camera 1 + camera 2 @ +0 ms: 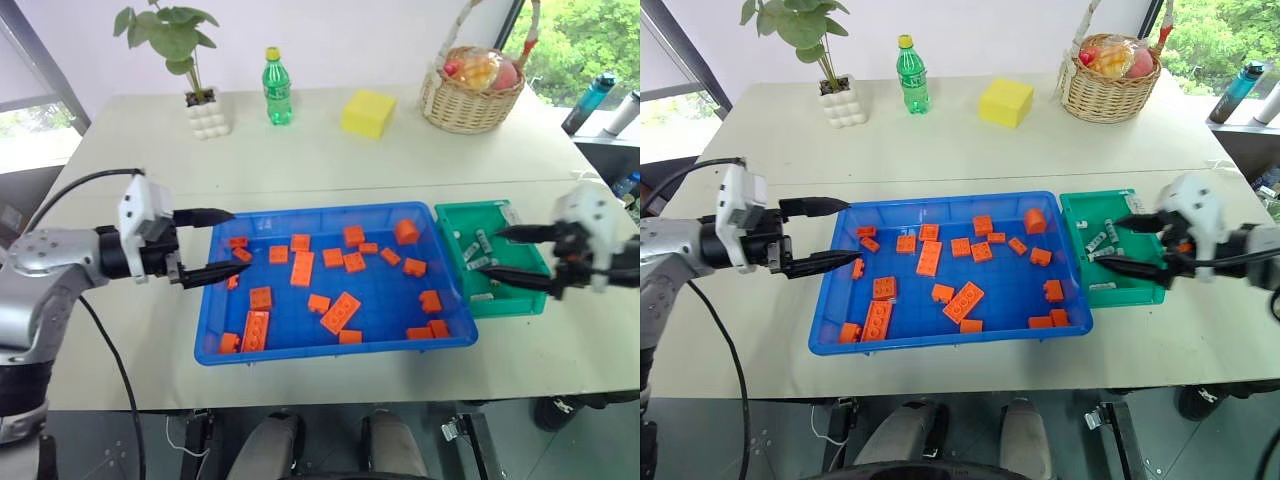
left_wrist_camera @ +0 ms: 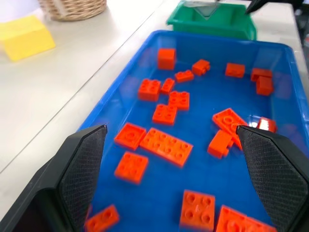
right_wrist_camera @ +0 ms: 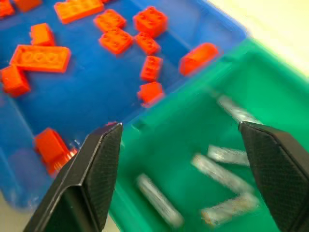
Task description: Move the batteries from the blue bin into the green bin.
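Small silver cylindrical batteries [image 1: 1103, 238] are seen only inside the green plastic bin [image 1: 1077, 258]; beside it, the wide blue plastic tray [image 1: 830, 330] appears battery-free, and both end effectors [image 1: 1130, 243] [image 1: 836, 236] are held wide and empty.

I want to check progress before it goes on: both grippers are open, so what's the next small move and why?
Probably pull both arms back and stop. The blue bin shows orange bricks and no battery that I can make out, while the batteries lie in the green bin. The right gripper hangs open and empty over that bin, and the left gripper is open too.
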Controlling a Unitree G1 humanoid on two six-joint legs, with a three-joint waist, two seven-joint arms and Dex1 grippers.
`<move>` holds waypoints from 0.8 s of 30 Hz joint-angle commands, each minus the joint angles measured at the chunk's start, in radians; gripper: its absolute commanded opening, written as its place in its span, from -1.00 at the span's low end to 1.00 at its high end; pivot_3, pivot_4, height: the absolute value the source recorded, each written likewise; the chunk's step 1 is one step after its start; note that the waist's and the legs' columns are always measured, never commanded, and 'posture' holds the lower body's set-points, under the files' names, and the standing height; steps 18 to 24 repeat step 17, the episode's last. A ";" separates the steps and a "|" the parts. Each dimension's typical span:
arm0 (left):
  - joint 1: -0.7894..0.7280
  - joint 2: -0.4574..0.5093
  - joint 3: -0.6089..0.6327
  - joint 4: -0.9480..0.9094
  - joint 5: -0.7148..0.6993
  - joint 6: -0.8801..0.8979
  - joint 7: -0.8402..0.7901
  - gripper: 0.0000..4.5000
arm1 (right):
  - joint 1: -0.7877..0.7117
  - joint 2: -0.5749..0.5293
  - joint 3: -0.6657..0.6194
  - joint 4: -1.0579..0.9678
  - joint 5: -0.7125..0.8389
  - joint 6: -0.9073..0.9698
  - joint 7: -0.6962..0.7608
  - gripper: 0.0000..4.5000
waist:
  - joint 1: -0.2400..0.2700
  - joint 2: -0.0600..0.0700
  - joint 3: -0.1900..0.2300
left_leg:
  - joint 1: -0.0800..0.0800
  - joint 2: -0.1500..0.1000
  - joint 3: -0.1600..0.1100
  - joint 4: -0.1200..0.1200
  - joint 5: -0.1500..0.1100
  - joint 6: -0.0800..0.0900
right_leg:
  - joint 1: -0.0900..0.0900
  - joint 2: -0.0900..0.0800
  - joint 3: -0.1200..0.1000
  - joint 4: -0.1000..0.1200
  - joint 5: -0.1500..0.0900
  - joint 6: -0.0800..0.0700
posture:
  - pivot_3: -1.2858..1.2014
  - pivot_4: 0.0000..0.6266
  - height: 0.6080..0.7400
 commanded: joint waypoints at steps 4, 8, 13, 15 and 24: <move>0.018 0.063 0.159 0.008 -0.075 0.063 0.006 1.00 | 0.005 -0.122 -0.123 0.216 0.036 -0.074 0.175 0.76 | -0.004 0.000 0.000 | 0.000 0.000 0.000 0.000 0.000 0.000 | 0.000 0.000 0.000 0.000 0.000 0.000 | 0.03 -0.52 0.96; 0.038 0.090 0.218 0.003 -0.092 0.085 0.013 1.00 | 0.005 -0.126 -0.149 0.242 0.062 -0.051 0.201 0.76 | -0.005 0.000 0.000 | 0.001 0.001 0.001 -0.001 0.000 0.000 | 0.000 0.000 0.000 0.000 0.000 0.000 | 0.03 -0.52 0.96; 0.069 0.100 0.243 -0.006 -0.091 0.080 0.009 1.00 | 0.011 -0.096 -0.136 0.241 0.056 -0.073 0.170 0.76 | -0.005 0.000 0.000 | 0.001 0.001 0.001 -0.001 0.000 0.000 | 0.000 0.000 0.000 0.000 0.000 0.000 | 0.03 -0.52 0.96; 0.080 0.102 0.248 -0.010 -0.090 0.077 0.006 1.00 | 0.009 -0.083 -0.129 0.242 0.060 -0.074 0.159 0.76 | -0.002 0.000 0.000 | 0.001 0.001 0.001 -0.001 0.000 0.000 | 0.000 0.000 0.000 -0.001 0.000 0.000 | 0.03 -0.52 0.96; 0.088 0.104 0.251 -0.013 -0.094 0.074 -0.001 1.00 | 0.008 -0.070 -0.118 0.239 0.059 -0.083 0.148 0.76 | -0.001 0.000 0.000 | 0.001 0.001 0.001 -0.001 0.000 0.000 | 0.000 0.000 0.000 -0.001 0.000 0.000 | 0.03 -0.52 0.96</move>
